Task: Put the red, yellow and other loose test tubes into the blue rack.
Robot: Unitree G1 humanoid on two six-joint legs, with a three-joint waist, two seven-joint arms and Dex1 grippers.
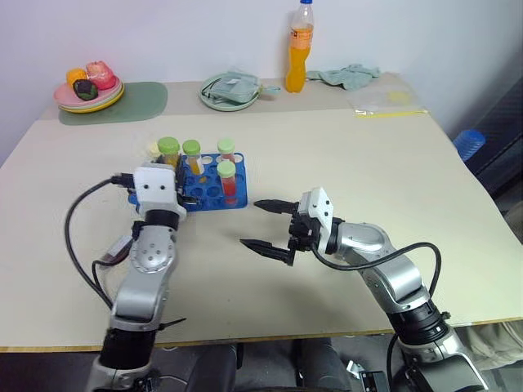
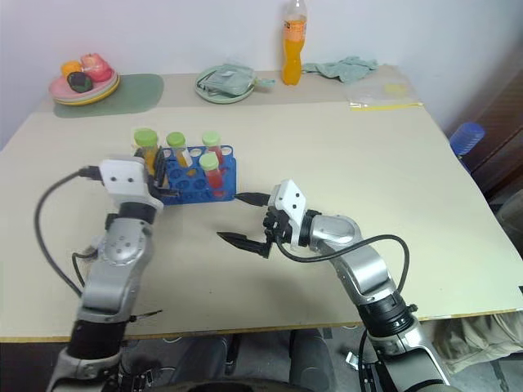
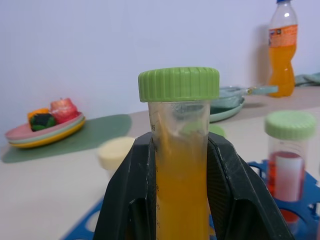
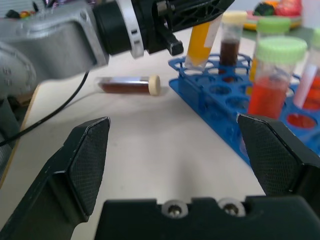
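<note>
My left gripper (image 3: 180, 210) is shut on an upright test tube (image 3: 180, 165) with yellow-orange liquid and a green cap (image 1: 168, 147). The right wrist view shows this tube's (image 4: 200, 42) lower end at a corner hole of the blue rack (image 1: 208, 188). Standing in the rack are a yellow tube (image 1: 191, 151), two red tubes (image 1: 227, 175) with green caps and a dark brown tube (image 4: 231, 40) with a cream cap. A loose dark red tube (image 4: 127, 85) with a cream cap lies on the table beside the rack, near my left arm. My right gripper (image 1: 252, 223) hangs open and empty just in front of the rack.
Along the table's far edge stand a plate of fruit (image 1: 88, 91) on a green mat (image 1: 139, 102), a green plate (image 1: 230, 91), an orange drink bottle (image 1: 299, 49), a crumpled cloth (image 1: 350, 75) and a plastic bag (image 1: 388, 102). A black cable (image 1: 78, 212) loops beside my left arm.
</note>
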